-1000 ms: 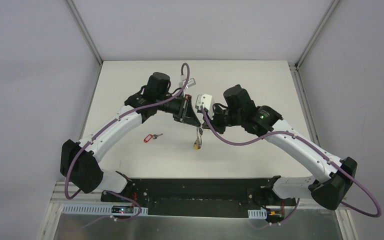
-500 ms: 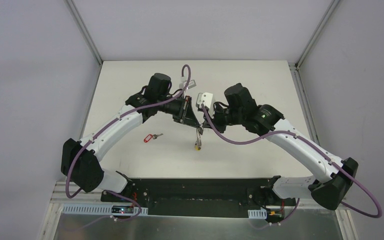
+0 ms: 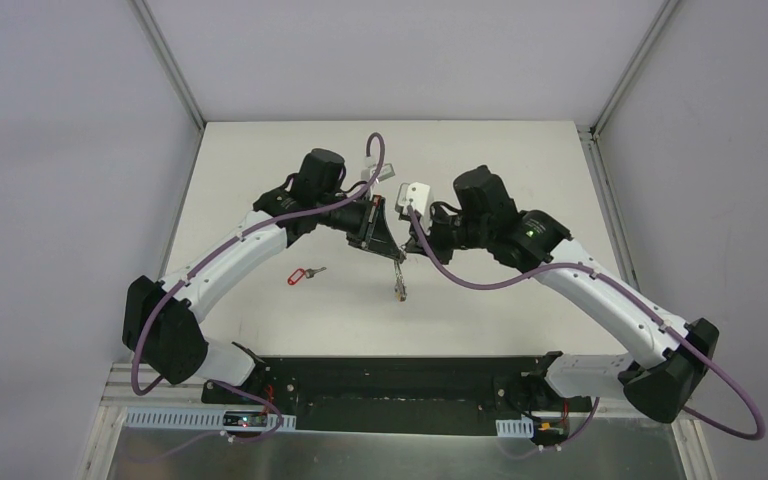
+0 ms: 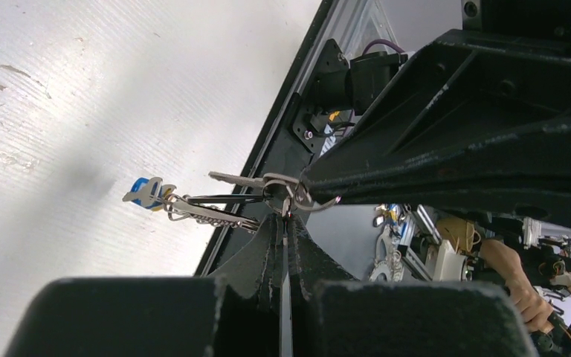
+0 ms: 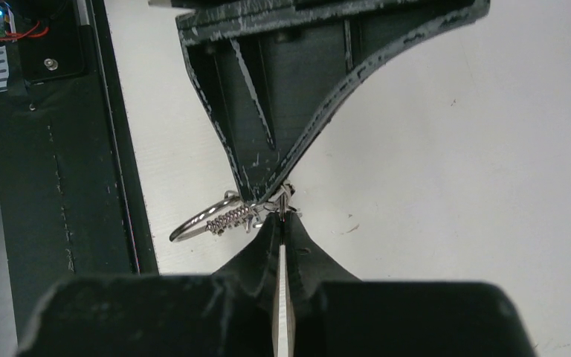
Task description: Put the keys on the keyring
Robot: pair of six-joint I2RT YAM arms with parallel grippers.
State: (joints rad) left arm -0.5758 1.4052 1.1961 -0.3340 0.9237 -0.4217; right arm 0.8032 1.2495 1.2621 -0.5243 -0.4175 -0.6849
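The keyring (image 3: 399,283) hangs between my two grippers above the table's middle. My left gripper (image 3: 392,252) is shut on its top; in the left wrist view (image 4: 285,216) the bunch of silver keys (image 4: 238,180), a small chain and the blue tag (image 4: 146,191) stick out to the left. My right gripper (image 3: 408,254) meets it tip to tip and is shut on the same metal; the right wrist view (image 5: 281,215) shows the thin ring (image 5: 193,221) and chain. The red-tagged key (image 3: 303,273) lies on the table to the left. The black-tagged key is not visible.
The left gripper's black finger (image 5: 297,111) fills the top of the right wrist view. The right gripper's black fingers (image 4: 446,163) cross the left wrist view. The black base rail (image 3: 390,375) runs along the near table edge.
Both grippers have barely moved and stayed together. The hanging bunch has swung and sits a little higher, and its yellow tag no longer shows. The red-tagged key has not moved.
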